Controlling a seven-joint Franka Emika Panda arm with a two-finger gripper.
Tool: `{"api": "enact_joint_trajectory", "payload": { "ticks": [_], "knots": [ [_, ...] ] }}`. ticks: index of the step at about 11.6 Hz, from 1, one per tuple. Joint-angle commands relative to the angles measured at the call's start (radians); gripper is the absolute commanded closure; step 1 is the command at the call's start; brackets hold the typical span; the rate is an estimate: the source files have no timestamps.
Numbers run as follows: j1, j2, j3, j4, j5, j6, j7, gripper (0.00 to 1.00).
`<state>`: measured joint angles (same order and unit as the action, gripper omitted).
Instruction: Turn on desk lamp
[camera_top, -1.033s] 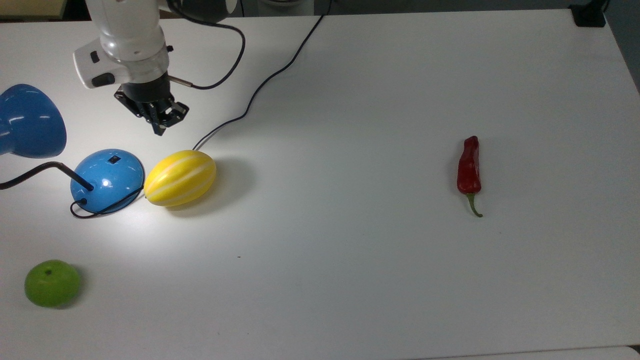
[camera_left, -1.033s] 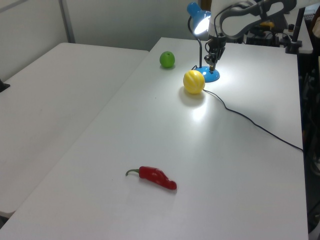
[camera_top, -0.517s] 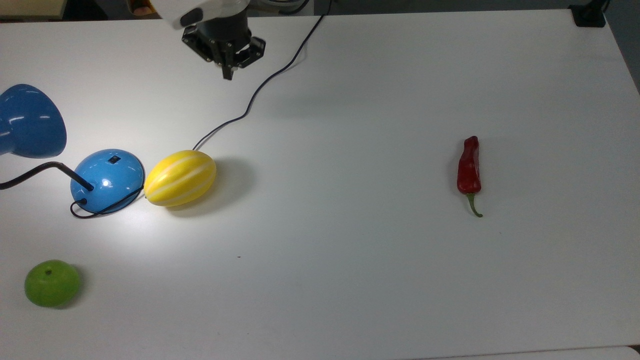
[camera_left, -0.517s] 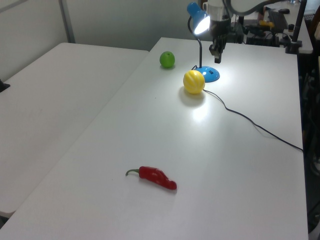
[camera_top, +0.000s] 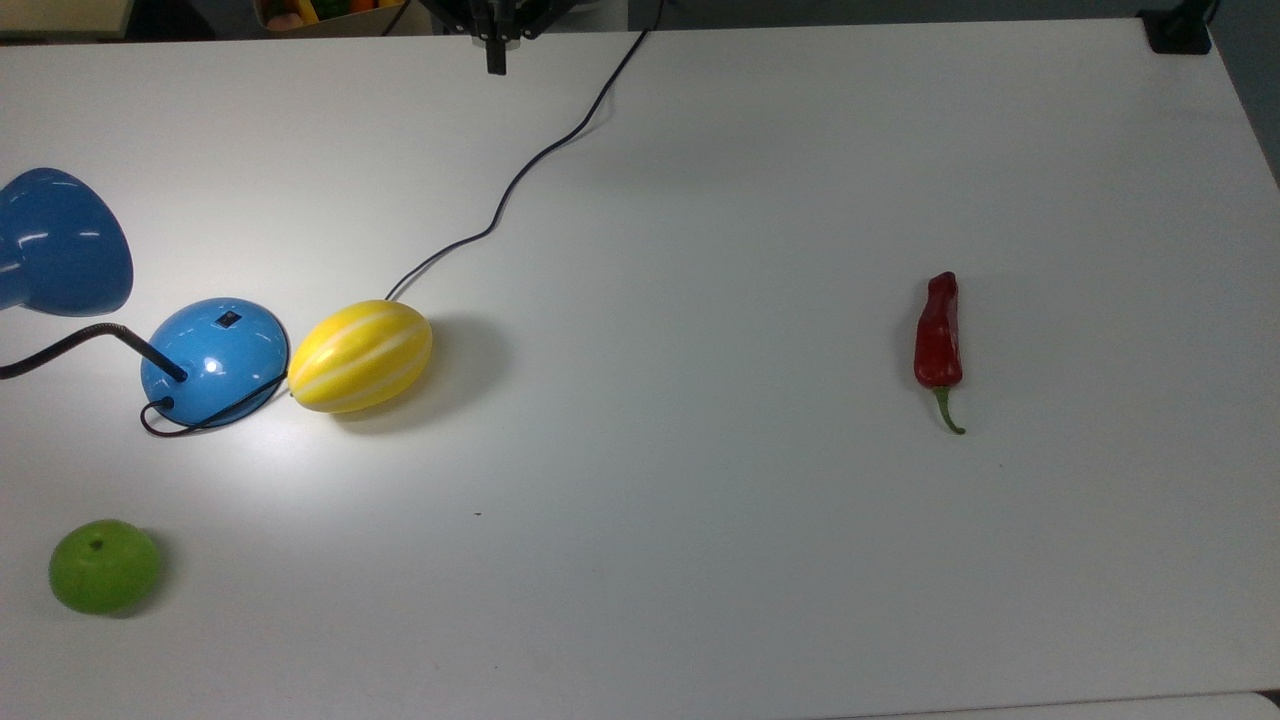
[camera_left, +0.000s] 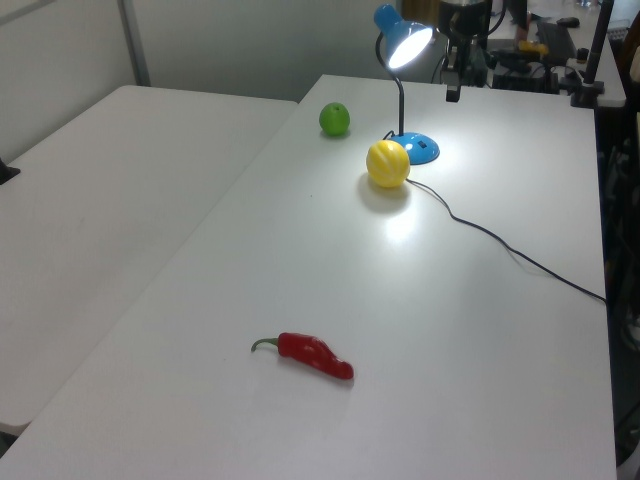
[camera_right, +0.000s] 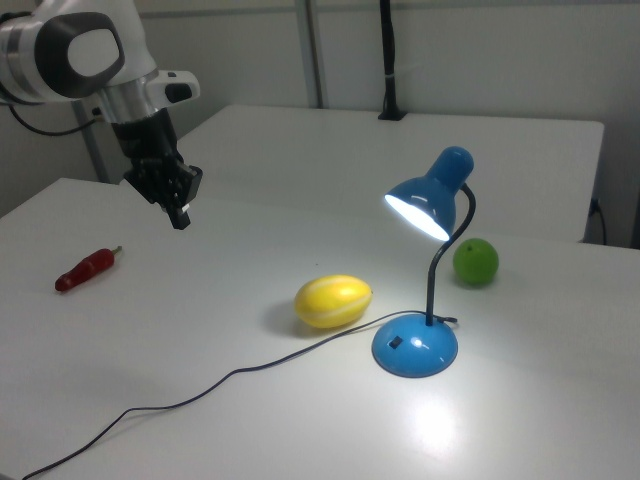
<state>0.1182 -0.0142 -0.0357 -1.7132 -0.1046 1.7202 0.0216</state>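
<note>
The blue desk lamp stands at the top view's left, with its dome base (camera_top: 215, 360), small black switch (camera_top: 230, 320) and bell shade (camera_top: 60, 240). Its bulb is lit and throws a bright patch on the table; the glowing shade (camera_right: 425, 200) and base (camera_right: 415, 347) show clearly in the right view. My gripper (camera_top: 495, 55) hangs at the far table edge, well away from the lamp, with its fingers shut together on nothing. It also shows as the gripper (camera_right: 180, 215) high above the table and the gripper (camera_left: 453, 92) to the right of the shade (camera_left: 400, 40).
A yellow striped melon (camera_top: 360, 355) lies against the lamp base. A green apple (camera_top: 103, 565) sits near the front left, and a red chili (camera_top: 938, 330) at the right. The lamp's black cord (camera_top: 520, 180) snakes toward the far edge below the gripper.
My gripper has risen and pulled away from the lamp base, moving to the top view's upper right up to the far table edge. The lamp stays lit.
</note>
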Motion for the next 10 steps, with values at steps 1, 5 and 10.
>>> {"api": "enact_joint_trajectory", "payload": {
  "ticks": [1, 5, 10],
  "knots": [
    [-0.008, -0.018, -0.012, -0.011, 0.023, -0.021, -0.026, 0.12],
    [-0.006, -0.023, -0.012, 0.004, 0.025, -0.086, -0.022, 0.00],
    [-0.003, -0.018, -0.010, 0.058, 0.028, -0.137, -0.019, 0.00]
  ]
}}
